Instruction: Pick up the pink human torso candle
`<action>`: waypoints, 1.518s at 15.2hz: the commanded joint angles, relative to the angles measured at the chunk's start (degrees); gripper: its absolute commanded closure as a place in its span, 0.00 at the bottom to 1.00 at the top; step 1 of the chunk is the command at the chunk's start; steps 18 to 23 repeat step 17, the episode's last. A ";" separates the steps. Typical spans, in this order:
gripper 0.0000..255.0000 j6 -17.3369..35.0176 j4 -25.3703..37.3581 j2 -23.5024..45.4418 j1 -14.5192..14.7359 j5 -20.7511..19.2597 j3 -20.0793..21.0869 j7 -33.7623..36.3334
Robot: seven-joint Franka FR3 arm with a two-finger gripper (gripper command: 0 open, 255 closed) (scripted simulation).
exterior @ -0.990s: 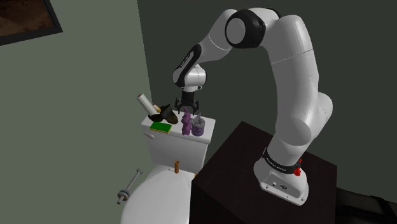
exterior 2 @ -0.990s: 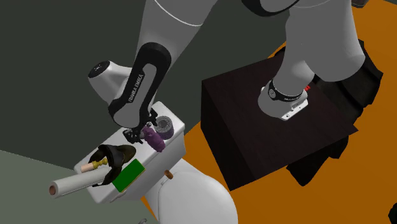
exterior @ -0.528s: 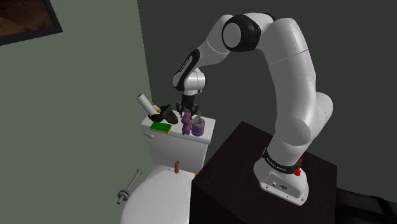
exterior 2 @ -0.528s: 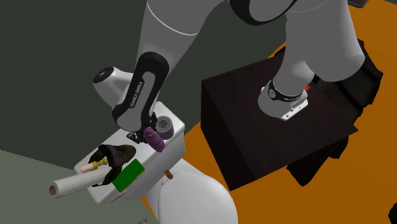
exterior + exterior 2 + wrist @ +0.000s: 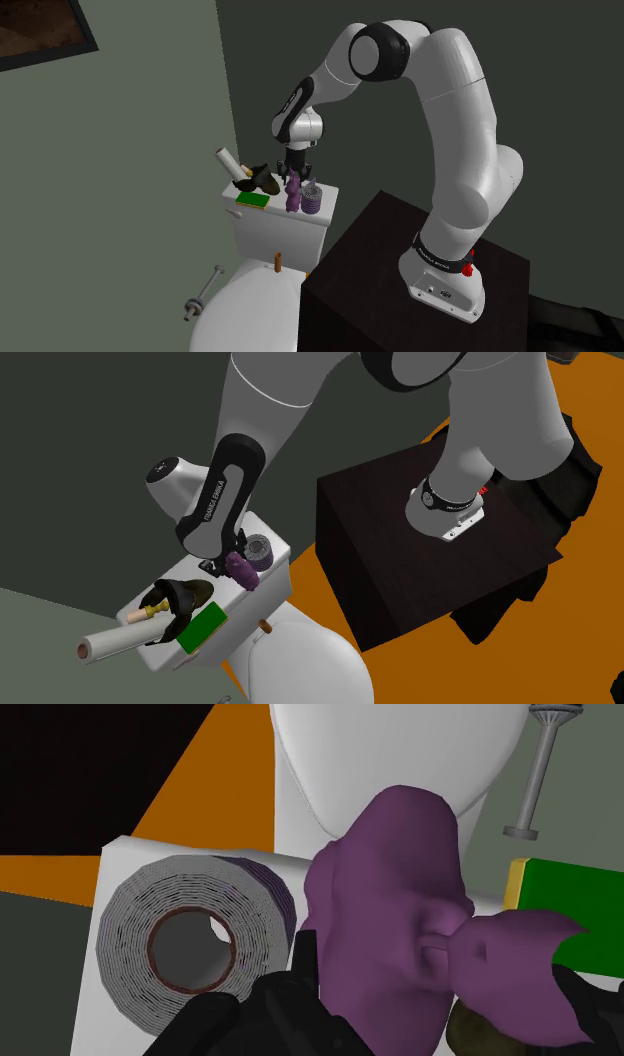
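The torso candle (image 5: 292,196) is drawn purple and stands upright on the white toilet tank lid (image 5: 270,214). My black gripper (image 5: 293,174) comes straight down on it and is open around its upper part. In the second exterior view the candle (image 5: 242,569) shows just under the hand, with the gripper (image 5: 223,564) open around it. The wrist view has the candle (image 5: 390,904) between the open fingers (image 5: 303,969), its lower part pointing towards the toilet bowl.
On the lid beside the candle lies a grey-and-purple roll (image 5: 312,201). A green block (image 5: 253,199), a dark shoe-like object (image 5: 256,180) and a pale paper roll (image 5: 227,161) crowd the other side. The dark stand (image 5: 390,290) is close by.
One second ago the fingers stood apart above the candle; the hand came down slightly and stayed open around it. Nothing has moved in the last half second.
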 commanded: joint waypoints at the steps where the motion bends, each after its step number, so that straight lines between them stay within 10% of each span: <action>1: 1.00 -0.51 -0.33 -0.70 0.07 -0.14 -0.12 0.17; 23: 1.00 -7.45 -2.46 -9.92 0.86 -2.06 -1.44 2.56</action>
